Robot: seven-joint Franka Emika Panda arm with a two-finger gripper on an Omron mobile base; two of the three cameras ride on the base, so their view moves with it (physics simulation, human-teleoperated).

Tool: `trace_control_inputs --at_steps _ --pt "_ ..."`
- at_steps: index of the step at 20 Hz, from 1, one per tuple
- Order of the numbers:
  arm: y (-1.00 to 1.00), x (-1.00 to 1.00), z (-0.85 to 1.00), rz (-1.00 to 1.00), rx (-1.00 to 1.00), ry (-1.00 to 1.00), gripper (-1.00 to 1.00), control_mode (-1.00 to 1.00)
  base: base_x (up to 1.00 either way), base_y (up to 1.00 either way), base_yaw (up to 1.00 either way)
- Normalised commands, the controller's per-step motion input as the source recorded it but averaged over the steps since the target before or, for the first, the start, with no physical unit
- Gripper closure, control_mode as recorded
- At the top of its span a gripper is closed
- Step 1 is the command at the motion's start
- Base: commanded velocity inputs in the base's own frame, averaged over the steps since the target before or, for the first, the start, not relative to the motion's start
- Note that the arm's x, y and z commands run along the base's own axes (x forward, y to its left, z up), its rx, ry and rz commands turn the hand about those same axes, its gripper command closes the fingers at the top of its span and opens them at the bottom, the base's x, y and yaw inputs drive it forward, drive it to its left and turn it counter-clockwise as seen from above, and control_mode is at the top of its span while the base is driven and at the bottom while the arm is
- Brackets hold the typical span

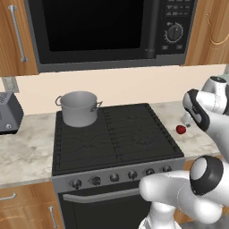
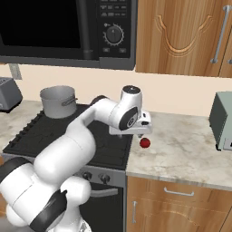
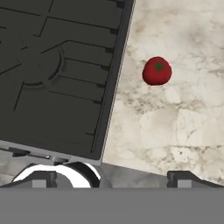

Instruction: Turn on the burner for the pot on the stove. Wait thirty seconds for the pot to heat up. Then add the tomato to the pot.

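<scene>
Fingers spread above the bench, tomato not held.
The fingers are seen wide apart, nothing between them, over the marble bench just beside the stove. The tomato is lying on the bench near the stove's right edge. The pot is set on the stove's back left grate.

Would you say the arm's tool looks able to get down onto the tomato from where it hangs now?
Probably yes. The tool hangs open above the counter, the tomato lies alone on bare marble beside the stove, and nothing stands between them.
</scene>
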Motion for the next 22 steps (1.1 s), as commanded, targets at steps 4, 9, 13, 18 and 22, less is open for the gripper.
trace_control_inputs --at_steps 4,9,13,18,22 --pt "-0.03 0.03 -0.28 0.00 0.00 0.00 -1.00 -1.00 0.00 0.00 0.00" --pt "-0.01 0.14 -0.25 0.00 -0.01 0.00 -1.00 -1.00 0.00 0.00 0.00" --pt "-0.01 0.20 -0.22 0.00 -0.01 0.00 -1.00 -1.00 0.00 0.00 0.00" --pt "-0.08 0.24 -0.19 0.00 0.00 0.00 -1.00 -1.00 0.00 0.00 0.00" --pt "-0.09 0.31 -0.20 0.00 0.00 0.00 -1.00 -1.00 0.00 0.00 0.00"
